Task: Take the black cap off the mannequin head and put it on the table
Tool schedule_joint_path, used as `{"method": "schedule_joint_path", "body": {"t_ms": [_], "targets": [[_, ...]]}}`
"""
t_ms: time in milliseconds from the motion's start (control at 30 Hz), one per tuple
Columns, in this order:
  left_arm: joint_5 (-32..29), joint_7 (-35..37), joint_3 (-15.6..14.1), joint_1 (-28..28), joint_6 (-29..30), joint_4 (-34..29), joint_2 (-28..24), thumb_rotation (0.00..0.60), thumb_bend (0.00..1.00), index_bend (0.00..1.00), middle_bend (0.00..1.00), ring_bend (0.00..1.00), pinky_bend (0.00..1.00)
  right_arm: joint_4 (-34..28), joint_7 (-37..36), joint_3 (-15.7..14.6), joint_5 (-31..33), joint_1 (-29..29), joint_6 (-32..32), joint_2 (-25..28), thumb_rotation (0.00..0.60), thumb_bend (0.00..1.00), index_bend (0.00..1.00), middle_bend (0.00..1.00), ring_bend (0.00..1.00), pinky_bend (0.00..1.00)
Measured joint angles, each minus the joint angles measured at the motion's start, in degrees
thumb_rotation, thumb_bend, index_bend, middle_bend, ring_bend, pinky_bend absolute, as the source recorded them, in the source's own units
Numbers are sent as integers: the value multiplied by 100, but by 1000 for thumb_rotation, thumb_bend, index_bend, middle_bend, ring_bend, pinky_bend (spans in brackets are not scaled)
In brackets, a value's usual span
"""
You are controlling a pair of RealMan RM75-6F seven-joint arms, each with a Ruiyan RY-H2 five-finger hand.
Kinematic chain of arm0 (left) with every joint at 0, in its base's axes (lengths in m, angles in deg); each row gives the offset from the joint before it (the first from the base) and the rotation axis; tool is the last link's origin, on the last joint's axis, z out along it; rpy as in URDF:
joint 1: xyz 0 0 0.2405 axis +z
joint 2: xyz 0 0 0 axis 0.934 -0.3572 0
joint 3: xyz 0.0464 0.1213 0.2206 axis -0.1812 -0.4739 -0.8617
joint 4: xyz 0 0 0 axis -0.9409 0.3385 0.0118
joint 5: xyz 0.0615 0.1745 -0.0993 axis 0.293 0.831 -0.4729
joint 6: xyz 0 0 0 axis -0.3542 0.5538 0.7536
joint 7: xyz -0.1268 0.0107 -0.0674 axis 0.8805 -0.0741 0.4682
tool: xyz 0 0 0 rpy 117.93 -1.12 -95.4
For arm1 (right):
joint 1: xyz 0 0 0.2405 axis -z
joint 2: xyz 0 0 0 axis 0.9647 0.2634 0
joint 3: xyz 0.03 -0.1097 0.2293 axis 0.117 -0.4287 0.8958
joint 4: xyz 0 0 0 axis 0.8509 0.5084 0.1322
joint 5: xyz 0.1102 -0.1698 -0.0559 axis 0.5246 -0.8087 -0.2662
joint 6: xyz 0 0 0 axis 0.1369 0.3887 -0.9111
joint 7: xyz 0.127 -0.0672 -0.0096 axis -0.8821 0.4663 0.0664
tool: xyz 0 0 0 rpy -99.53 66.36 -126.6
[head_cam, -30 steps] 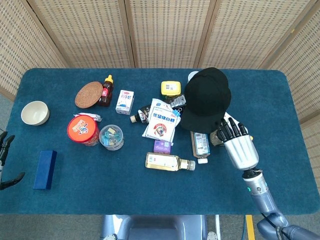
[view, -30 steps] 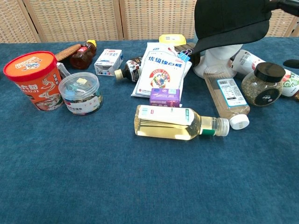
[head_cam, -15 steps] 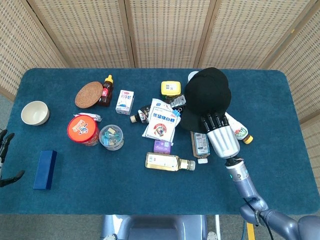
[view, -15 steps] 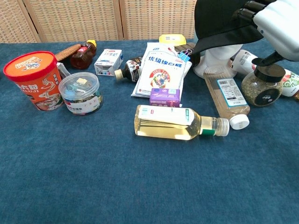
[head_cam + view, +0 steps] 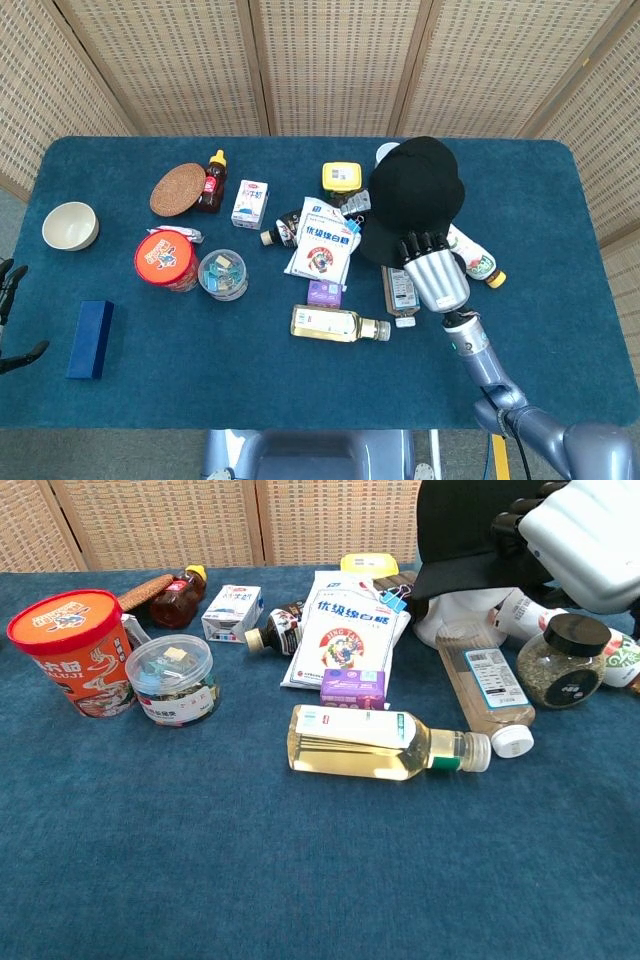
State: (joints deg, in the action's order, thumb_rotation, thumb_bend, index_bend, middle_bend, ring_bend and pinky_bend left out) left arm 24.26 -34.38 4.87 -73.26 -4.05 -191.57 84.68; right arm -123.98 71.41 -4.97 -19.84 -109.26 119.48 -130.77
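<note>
The black cap (image 5: 415, 192) sits on the white mannequin head (image 5: 456, 617) at the table's right centre; in the chest view the cap (image 5: 468, 525) fills the top right. My right hand (image 5: 436, 274) lies just in front of it, palm down, fingers (image 5: 421, 245) resting on the brim. From the chest camera that hand (image 5: 582, 535) shows its dark fingertips (image 5: 512, 521) on top of the brim; the thumb is hidden. My left hand (image 5: 8, 285) hangs off the table's left edge, fingers apart, holding nothing.
Clutter surrounds the head: a clear bottle (image 5: 385, 742) lying flat, a second bottle (image 5: 485, 692), a spice jar (image 5: 563, 660), a sugar packet (image 5: 322, 240), an orange cup (image 5: 167, 260). A white bowl (image 5: 70, 225) and a blue box (image 5: 90, 338) sit far left.
My right hand moved left and forward from the table's right side onto the cap's brim. The brim now sits a little lower over the mannequin head. The left hand stayed put.
</note>
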Motion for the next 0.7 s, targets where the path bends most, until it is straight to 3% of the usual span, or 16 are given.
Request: {"method": "schedule_joint_path", "body": {"t_ms": [133,333,533,700], "targets": [[-12,-10,-9,-24,-61,-12,-8,600,139,0,0,0,48,244,-510,-71,-156,-83,399,-59,600,499,689,725,726,848],[4,-28,-38,-35,-88,-25,-10,600,138,0,0,0,47,1050,-1210,-107,-292,-368,949,-219,600,502,698,736,739,869],[-35,-2,-31,-45,-109,-30,-22,600,138,0,0,0,48,1293,-1243,32,-224,-853,1037,-188,600,500,702,741,746,871],[-106,66,-2,-68,-153,-37,-55,600,137,0,0,0,48,1408,-1029,184,-63,-1262,746,35,600,500,709,744,754,874]]}}
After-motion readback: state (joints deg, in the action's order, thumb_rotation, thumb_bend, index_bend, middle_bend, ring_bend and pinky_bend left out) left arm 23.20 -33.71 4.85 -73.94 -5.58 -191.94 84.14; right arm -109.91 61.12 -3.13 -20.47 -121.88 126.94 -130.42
